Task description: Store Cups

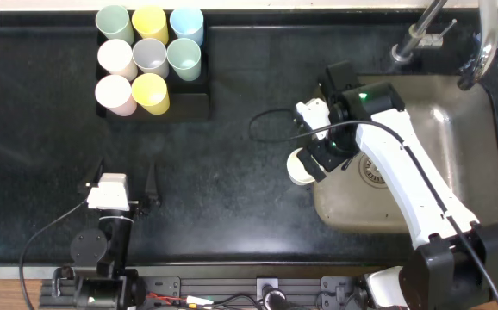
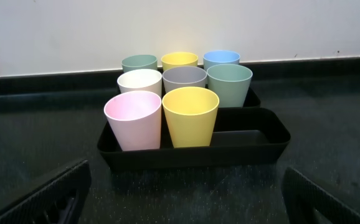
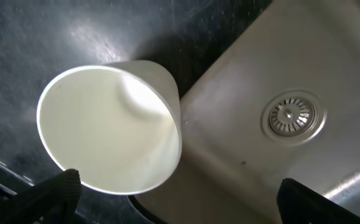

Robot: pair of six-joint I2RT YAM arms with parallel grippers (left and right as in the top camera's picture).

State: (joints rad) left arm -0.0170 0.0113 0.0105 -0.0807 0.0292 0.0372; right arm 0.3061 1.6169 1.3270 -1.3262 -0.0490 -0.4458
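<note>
White cup [image 3: 108,127], mouth facing the right hand [image 3: 180,190], sits at the sink's [image 1: 456,129] bench-side rim below and to one side of that nearer hand's open, wide-spread fingers; black tray [image 1: 190,96] well apart, bench's rear-left corner.

You find no text, label, brand, number or sign that can be read in any of these views. The cups [image 2: 190,114] standing in the black tray [image 2: 255,146] show you plain coloured walls with no print on them. The cream cup [image 3: 105,130] shows a plain inside, and the steel sink [image 3: 329,56] beside it carries no lettering you can make out. If the white right arm [image 1: 404,172] bears any marking, it is too small for you to read from above.
</note>
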